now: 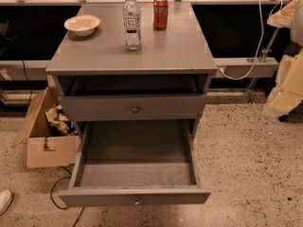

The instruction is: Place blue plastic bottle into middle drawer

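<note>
Right up front: middle drawer (135,196), pulled all the way open. Grey painted wood, flat matte floor, low sides, tiny pale knob on the front panel. Just above it at 12 o'clock, a shut drawer front (94,109), same grey, with a round brass-coloured knob (135,109).

Further up on the smooth, slightly shiny cabinet top (184,53): blue plastic bottle (132,25), standing upright. Slim, clear with a faint blue tint, white cap, white label with dark print. Red cola can (160,13) near its 2 o'clock, not touching. Shallow cream bowl (82,24), round and glossy, off at 9 o'clock, well apart.

Down on the speckled stone floor (251,164), at the drawer's 9 o'clock, an open cardboard box (47,150) with crumpled paper inside.

Gripper (286,18) over at the frame's right edge, roughly 3 o'clock from the bottle, part of a pale blurry arm. Well apart from the bottle, nowhere near touching. Spread wide open.
</note>
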`<state>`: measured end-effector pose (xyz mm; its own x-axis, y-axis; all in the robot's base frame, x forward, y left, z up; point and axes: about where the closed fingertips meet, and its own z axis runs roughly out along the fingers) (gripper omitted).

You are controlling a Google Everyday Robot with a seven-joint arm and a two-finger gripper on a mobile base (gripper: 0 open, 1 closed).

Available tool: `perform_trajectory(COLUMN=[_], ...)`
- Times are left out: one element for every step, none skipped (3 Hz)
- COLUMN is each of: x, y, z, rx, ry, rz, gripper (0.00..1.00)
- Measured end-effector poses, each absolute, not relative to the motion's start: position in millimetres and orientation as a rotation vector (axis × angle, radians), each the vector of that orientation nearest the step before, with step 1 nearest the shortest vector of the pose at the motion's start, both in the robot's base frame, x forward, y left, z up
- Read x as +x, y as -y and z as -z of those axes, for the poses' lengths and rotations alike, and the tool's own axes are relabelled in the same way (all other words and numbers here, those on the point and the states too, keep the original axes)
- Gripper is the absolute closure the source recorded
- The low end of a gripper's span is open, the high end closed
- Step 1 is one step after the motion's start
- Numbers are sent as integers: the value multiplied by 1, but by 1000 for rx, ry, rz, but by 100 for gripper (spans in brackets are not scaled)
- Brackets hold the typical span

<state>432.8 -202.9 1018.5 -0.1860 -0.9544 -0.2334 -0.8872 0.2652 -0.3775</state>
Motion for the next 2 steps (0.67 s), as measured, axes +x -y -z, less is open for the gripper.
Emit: perform_trajectory(x=[433, 460], y=[203, 191], z=[-1019, -1015], rx=[-1668, -1602], ry=[-2125, -2089], rz=[218, 139], gripper=[0, 0])
